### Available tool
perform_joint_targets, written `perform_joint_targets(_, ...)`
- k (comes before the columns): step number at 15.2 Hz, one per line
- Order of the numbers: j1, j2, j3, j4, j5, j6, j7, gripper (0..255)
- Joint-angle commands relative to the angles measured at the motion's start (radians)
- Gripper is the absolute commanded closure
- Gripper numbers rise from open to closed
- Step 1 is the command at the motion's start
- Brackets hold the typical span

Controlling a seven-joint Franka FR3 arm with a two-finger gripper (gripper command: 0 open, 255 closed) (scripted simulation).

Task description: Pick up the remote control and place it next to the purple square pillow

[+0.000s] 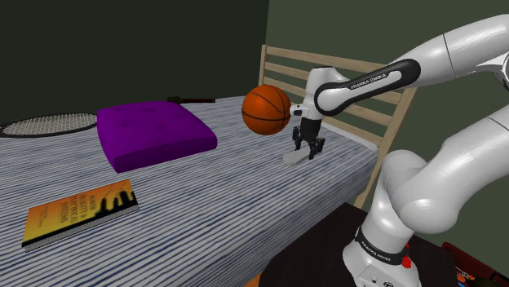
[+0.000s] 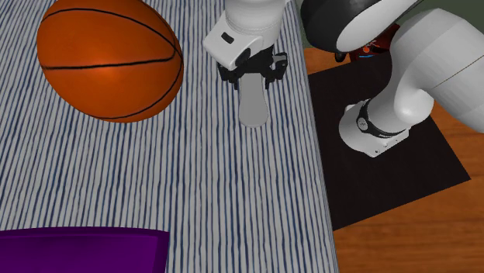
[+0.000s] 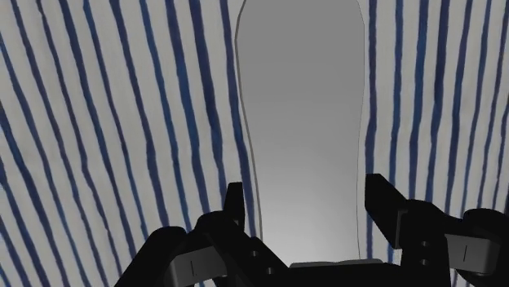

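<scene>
Gripper (image 3: 306, 200) spread astride grey remote (image 3: 300, 98); remote's near end hidden underneath.

We've got an orange basketball (image 1: 267, 109) sitting on the blue-and-white striped bed (image 1: 228, 196), close to the slatted wooden headboard (image 1: 281, 65). A racket (image 1: 49, 124) lies by the far side. An orange-yellow book (image 1: 80, 212) lies flat, well apart from the ball.
</scene>
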Motion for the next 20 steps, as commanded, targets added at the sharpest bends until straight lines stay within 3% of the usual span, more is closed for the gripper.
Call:
perform_joint_targets(1, -0.003, -0.016, 0.012, 0.015, 0.004, -0.031, 0.000, 255)
perform_joint_targets(20, -0.003, -0.116, 0.123, 0.200, 0.065, -0.317, -0.001, 255)
